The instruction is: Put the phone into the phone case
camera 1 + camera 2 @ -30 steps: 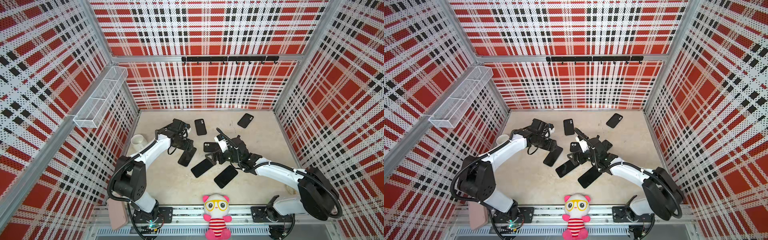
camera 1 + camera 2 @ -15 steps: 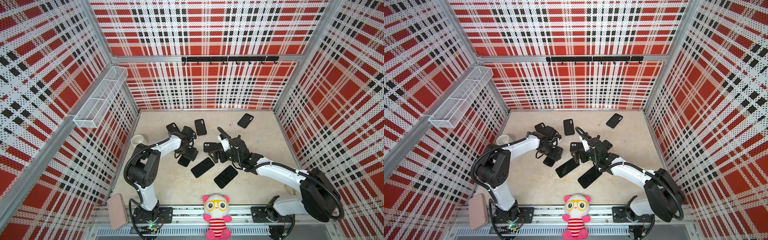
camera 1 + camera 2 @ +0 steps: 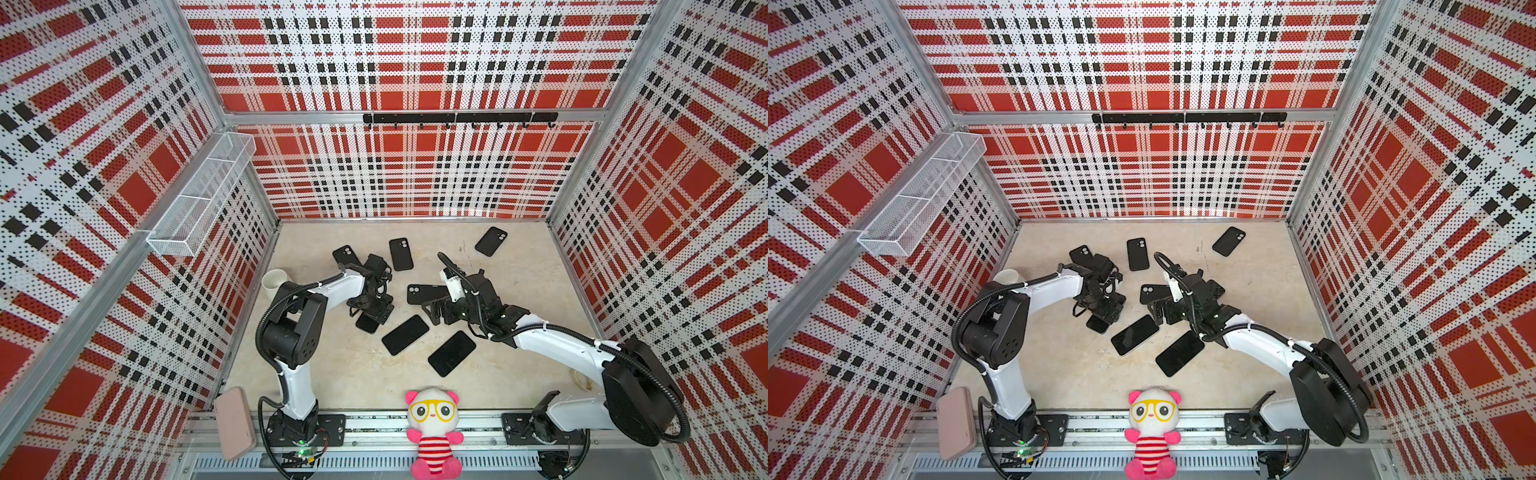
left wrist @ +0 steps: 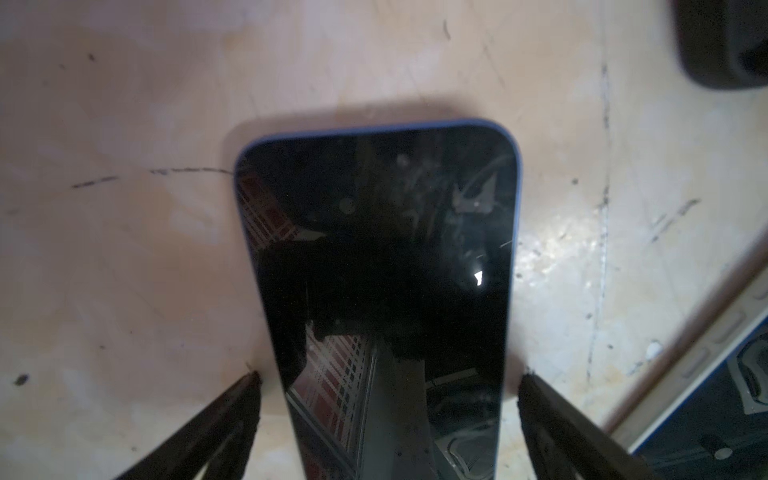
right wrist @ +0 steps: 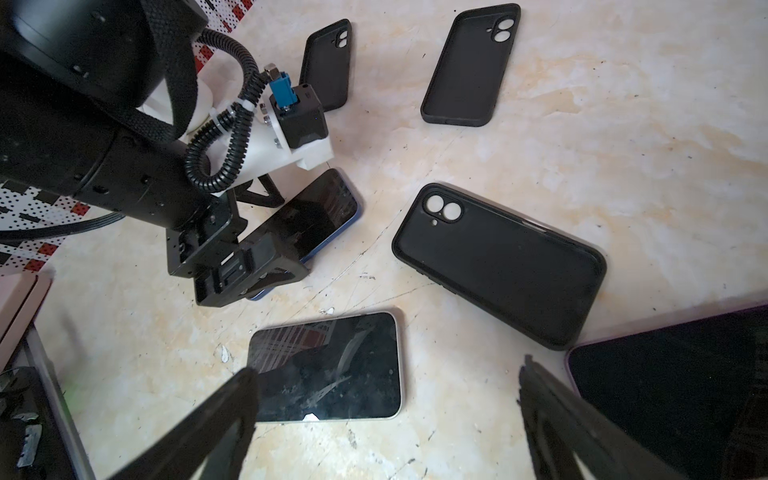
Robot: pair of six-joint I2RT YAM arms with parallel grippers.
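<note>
Where the left arm bends in over the bench (image 3: 332, 374), the left gripper (image 4: 389, 379) hangs low over a blue-edged phone (image 4: 374, 232) that lies flat, screen up. Its fingers (image 4: 232, 411) stand wide, one on each side of the phone and just clear of its edges, holding nothing. Just right of it a white-edged phone (image 5: 328, 365) lies screen up. Farther right, at mid-bench, an empty black phone case (image 5: 498, 262) lies flat, its right end against a purple-edged phone. The right gripper (image 5: 387, 370) hovers just near and right of this case, its fingers spread wide and empty. A fourth phone (image 3: 452, 353) lies nearer, right of the white-edged one. Three more black cases (image 3: 401, 254) lie toward the far wall.
</note>
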